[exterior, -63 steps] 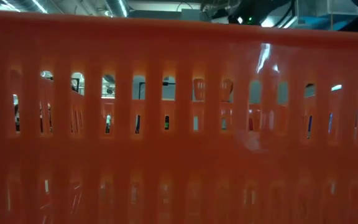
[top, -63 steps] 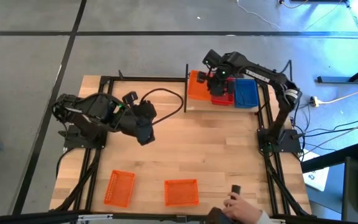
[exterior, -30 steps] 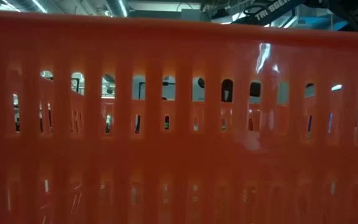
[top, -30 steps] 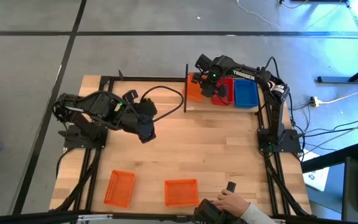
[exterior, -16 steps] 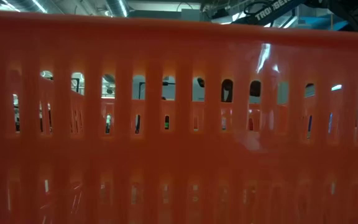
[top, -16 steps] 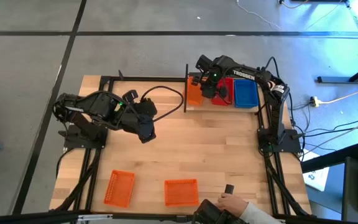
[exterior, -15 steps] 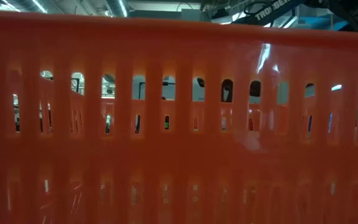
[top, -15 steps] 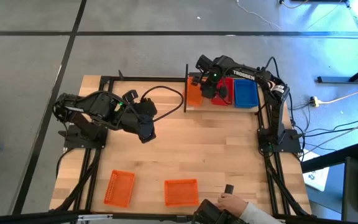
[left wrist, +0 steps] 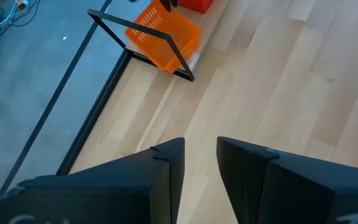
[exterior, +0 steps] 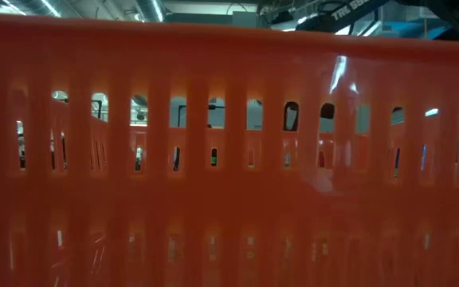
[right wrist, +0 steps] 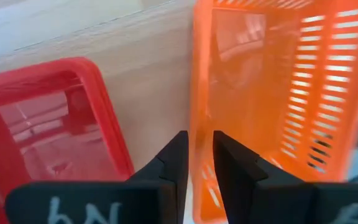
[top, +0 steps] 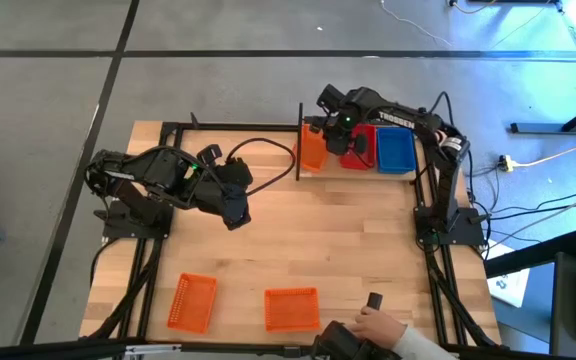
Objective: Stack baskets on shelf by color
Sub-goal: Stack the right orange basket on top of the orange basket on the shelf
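The right gripper (right wrist: 197,163) is letting go of the orange basket's (top: 311,150) wall, seating it beside the red basket (top: 359,146) on the shelf (top: 401,174).

Your high camera looks straight down on the whole table (top: 298,230). Your low camera sits right against an orange basket (exterior: 229,159), which fills its picture. The left wrist camera looks across the table at the shelf (left wrist: 185,68); the right wrist camera looks closely at it.
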`<control>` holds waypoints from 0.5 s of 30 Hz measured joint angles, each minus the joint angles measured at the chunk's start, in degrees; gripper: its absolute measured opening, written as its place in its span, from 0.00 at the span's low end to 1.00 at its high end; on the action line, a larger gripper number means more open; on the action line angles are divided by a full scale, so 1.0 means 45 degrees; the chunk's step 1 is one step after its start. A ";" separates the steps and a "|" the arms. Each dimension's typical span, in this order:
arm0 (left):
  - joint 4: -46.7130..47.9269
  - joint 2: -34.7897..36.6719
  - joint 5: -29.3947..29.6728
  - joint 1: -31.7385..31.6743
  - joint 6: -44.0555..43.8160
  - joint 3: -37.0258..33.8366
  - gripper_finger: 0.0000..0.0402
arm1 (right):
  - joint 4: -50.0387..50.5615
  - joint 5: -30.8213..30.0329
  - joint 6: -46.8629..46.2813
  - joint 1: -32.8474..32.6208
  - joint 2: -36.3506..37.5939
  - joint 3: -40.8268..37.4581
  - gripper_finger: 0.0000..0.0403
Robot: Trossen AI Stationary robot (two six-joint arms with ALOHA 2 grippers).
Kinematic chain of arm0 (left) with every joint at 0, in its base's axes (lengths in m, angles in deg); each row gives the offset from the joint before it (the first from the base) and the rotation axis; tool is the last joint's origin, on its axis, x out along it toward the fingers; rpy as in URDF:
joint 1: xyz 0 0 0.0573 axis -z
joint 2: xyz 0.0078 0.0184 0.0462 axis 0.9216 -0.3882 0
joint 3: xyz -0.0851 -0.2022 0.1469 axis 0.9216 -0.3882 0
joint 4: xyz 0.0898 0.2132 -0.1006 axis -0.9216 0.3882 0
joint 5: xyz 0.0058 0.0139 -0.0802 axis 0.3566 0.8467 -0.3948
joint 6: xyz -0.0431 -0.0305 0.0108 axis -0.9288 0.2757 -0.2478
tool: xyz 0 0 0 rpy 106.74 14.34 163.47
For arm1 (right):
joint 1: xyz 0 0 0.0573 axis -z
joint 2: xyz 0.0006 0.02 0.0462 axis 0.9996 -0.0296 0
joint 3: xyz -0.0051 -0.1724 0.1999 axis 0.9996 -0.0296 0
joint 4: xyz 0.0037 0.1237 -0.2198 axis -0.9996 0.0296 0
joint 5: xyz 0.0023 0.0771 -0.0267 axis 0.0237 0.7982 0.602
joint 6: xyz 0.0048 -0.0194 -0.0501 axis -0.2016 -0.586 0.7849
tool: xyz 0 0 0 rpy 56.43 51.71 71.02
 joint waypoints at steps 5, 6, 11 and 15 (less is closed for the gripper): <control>0.0000 0.0000 0.0000 0.0000 -0.0005 0.0000 0.22 | 0.0028 0.0260 -0.0255 -0.0005 0.1060 0.0000 0.18; 0.0000 0.0000 0.0000 0.0000 -0.0010 0.0000 0.22 | 0.0039 0.0585 -0.0601 -0.0007 0.1284 0.0005 0.18; 0.0000 0.0000 0.0000 0.0000 -0.0049 0.0000 0.22 | 0.0085 0.2720 -0.3653 -0.0086 0.2183 0.0019 0.18; 0.0000 0.0000 -0.0043 0.0000 -0.0058 0.0000 0.22 | 0.0205 0.3547 -0.6189 -0.0511 0.2855 0.0015 0.18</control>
